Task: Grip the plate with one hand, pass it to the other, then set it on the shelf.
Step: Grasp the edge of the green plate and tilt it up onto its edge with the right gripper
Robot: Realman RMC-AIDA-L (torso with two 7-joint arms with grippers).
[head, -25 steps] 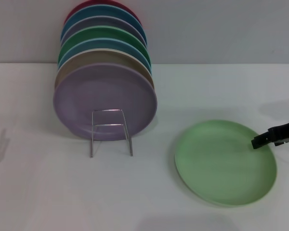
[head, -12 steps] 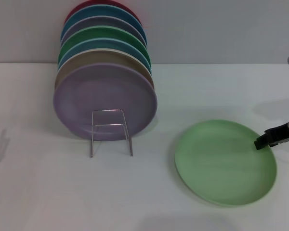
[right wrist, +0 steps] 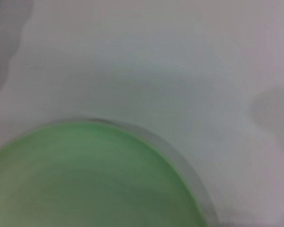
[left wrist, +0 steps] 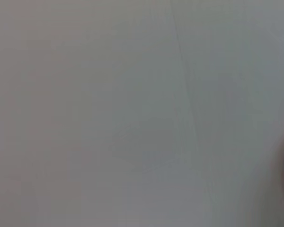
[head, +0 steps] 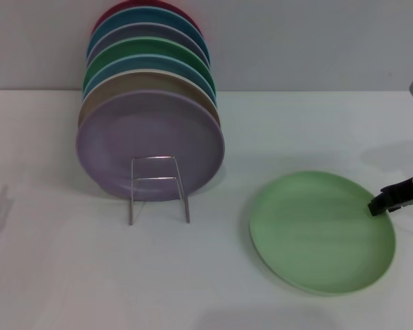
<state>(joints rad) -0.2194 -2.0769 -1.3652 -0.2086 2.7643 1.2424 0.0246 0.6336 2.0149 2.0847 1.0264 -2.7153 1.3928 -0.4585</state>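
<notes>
Pale green and matte, the plate [head: 322,232] lies flat on the white table [head: 55,275], its hollow side facing up, on the right part of the table and nearer to the front; being round, it has no real long axis, and in the head view it only looks a little wider than deep because of the slant of the camera. In the right wrist view the same plate [right wrist: 85,179] fills the lower part, with its curved rim against the white surface.

The right gripper [head: 398,194] comes in from the right edge of the head view; its dark tip is at the right rim of the plate, over it or just touching it, I cannot tell which; whether its fingers are apart or together I cannot tell either, since only one dark end is seen.

The shelf [head: 158,189], a thin silver wire rack, stands on the left half of the table, well apart from the plate; a row of plates stands upright in it, the lavender plate [head: 150,144] in front, then a tan one, and behind these teal, darker green, blue and red ones.

The left gripper is not seen in any view; the left wrist view shows a mostly blank pale surface, with a bit of a red plate at its right edge.
</notes>
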